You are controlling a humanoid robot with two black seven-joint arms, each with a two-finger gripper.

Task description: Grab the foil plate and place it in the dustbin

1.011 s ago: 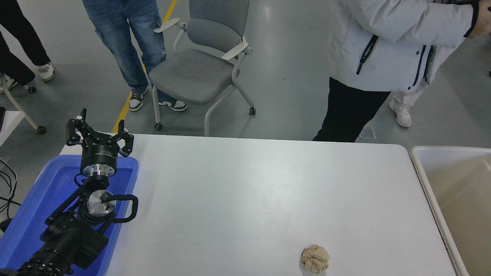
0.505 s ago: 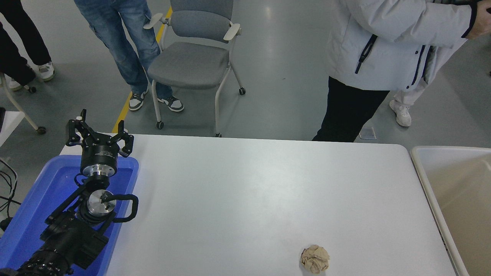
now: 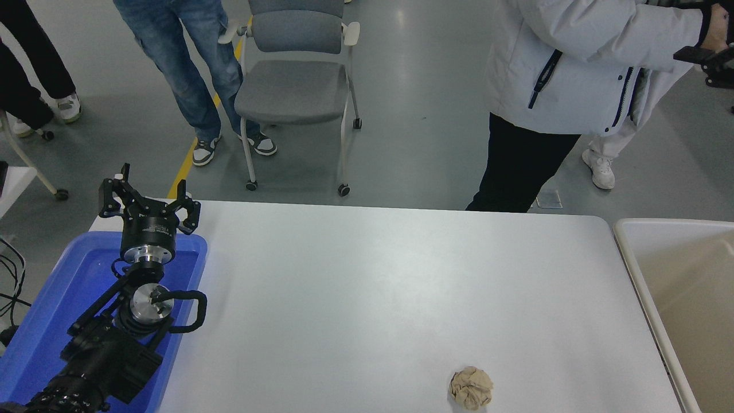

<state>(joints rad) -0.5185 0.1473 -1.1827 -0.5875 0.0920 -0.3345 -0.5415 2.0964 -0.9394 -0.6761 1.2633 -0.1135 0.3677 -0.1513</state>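
Note:
The foil plate is out of view. The dustbin [image 3: 631, 241], a large beige bin with a cream-white rim, stands off the table's right edge. My left gripper [image 3: 149, 192] is parked open and empty at the lower left, over the far end of the blue tray [image 3: 51, 304]. My right gripper's fingers are just in view at the top right edge.
A crumpled tan paper ball [image 3: 471, 388] lies near the white table's [image 3: 373, 287] front edge. A person in a white jacket [image 3: 573, 63] stands at the far right side. A person in jeans [image 3: 189, 63] holds a grey wheeled chair [image 3: 298, 86] behind the table.
The grey chair has been turned and moved behind the table by the person in jeans. My left arm has not moved.

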